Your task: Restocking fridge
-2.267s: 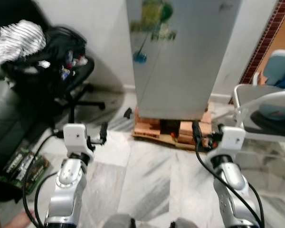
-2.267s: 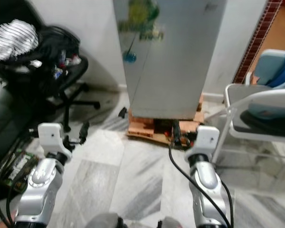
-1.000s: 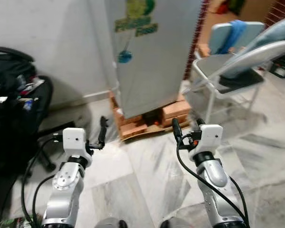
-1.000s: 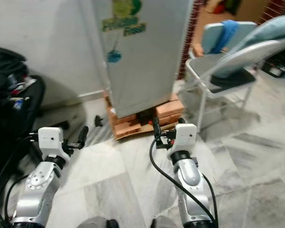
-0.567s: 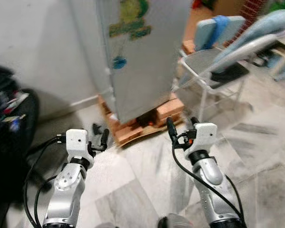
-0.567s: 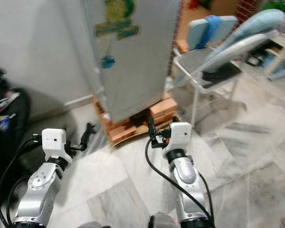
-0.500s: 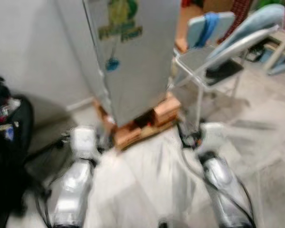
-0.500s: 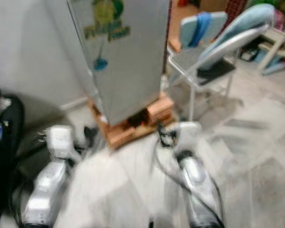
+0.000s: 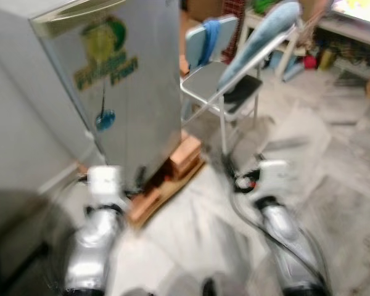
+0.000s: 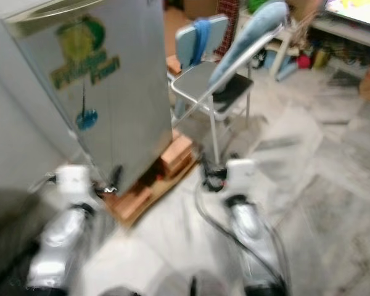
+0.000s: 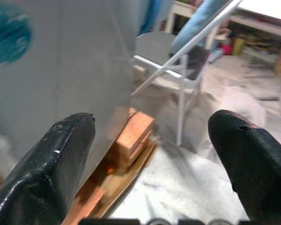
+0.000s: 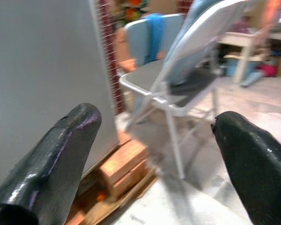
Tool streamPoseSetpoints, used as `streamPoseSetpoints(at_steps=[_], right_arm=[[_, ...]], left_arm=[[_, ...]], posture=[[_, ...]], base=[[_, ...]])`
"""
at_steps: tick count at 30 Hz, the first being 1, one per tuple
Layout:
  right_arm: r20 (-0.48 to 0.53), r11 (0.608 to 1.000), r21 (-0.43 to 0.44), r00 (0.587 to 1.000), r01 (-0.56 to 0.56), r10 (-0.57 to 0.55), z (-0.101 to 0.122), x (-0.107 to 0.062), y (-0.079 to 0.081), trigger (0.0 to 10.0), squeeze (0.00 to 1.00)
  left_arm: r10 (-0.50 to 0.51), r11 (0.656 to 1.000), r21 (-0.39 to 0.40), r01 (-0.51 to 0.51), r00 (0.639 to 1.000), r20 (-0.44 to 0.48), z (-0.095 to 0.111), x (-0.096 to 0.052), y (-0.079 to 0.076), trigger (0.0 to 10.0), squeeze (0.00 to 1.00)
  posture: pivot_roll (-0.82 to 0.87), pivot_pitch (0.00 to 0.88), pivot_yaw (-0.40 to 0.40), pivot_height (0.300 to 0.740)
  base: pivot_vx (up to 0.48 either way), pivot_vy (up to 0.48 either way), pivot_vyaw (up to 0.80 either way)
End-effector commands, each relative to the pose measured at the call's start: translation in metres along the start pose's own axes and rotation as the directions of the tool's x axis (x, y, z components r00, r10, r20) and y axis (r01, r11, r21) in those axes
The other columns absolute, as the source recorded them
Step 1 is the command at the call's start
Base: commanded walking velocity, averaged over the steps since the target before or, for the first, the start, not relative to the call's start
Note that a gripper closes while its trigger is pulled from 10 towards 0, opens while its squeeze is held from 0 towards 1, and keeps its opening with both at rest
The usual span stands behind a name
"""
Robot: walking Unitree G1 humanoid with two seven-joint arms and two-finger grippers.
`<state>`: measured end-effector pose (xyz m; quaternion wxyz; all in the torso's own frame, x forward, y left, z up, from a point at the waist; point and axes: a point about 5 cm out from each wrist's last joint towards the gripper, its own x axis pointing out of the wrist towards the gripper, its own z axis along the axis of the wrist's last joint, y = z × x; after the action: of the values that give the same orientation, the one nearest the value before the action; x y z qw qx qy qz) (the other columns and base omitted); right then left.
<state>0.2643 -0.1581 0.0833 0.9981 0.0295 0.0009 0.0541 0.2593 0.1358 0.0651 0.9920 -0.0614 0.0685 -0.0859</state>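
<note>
Both the left gripper (image 11: 150, 154) and the right gripper (image 12: 152, 150) were spread wide and empty before the fridge (image 9: 123, 92), the head views motion-blurred.

Motion blur smears both arms and the floor, and the fridge (image 9: 117, 92) is cut off at the top edge.

Grey fridge (image 9: 120, 80), door closed, upright on bricks (image 9: 184, 155); green sticker (image 9: 105, 52)
</note>
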Motion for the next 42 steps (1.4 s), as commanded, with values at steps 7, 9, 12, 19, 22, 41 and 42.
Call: streamPoseSetpoints(at_steps=[7,9,12,19,22,41,42], right_arm=[[0.024,0.999,0.007,0.999,-0.033,0.033,0.0039,0.0022,0.0091,10.0,0.0],[0.025,0.999,0.008,0.999,-0.036,0.035,0.0039,0.0032,0.0084,10.0,0.0],[0.025,0.999,0.007,0.999,-0.038,0.038,0.0039,0.0036,0.0081,10.0,0.0],[0.019,0.999,0.001,0.999,-0.041,0.041,0.0031,0.0057,0.0087,10.0,0.0],[0.018,0.999,0.003,0.999,-0.042,0.042,0.0029,0.0066,0.0094,10.0,0.0],[0.011,0.999,-0.02,1.0,-0.028,0.028,0.0005,0.0077,0.0085,10.0,0.0],[0.013,0.999,-0.024,0.999,-0.03,0.031,0.0006,0.0075,0.0085,10.0,0.0]], left_arm=[[0.04,0.999,0.014,-0.04,0.998,-0.038,-0.0059,-0.0063,0.0122,10.0,0.0],[0.036,0.999,0.011,-0.035,0.999,-0.039,-0.0063,-0.0065,0.0105,10.0,0.0],[0.022,1.0,0.009,-0.022,1.0,-0.013,-0.0042,-0.0075,0.0085,10.0,0.0],[0.03,0.999,0.017,-0.03,0.999,-0.028,-0.0055,-0.0074,0.0085,10.0,0.0],[0.028,0.999,0.017,-0.027,0.999,-0.029,-0.0058,-0.0073,0.0084,10.0,0.0],[-0.001,0.999,0.043,0.001,1.0,-0.014,-0.0018,-0.0032,0.0065,10.0,0.0],[-0.003,0.999,0.046,0.003,1.0,-0.015,-0.0017,-0.0029,0.0066,10.0,0.0]], posture=[[0.04,0.075,0.03,0.74],[0.04,0.074,0.029,0.74],[0.04,0.073,0.027,0.74],[0.04,0.066,0.022,0.74],[0.04,0.066,0.022,0.74],[0.04,0.066,0.025,0.74],[0.04,0.066,0.025,0.74]], base=[[0.0,0.479,-0.44],[0.0,0.48,0.0],[0.0,0.16,0.0],[0.0,0.0,0.0],[0.0,0.16,-0.2],[0.0,0.202,-0.23],[0.0,0.0,-0.8]])
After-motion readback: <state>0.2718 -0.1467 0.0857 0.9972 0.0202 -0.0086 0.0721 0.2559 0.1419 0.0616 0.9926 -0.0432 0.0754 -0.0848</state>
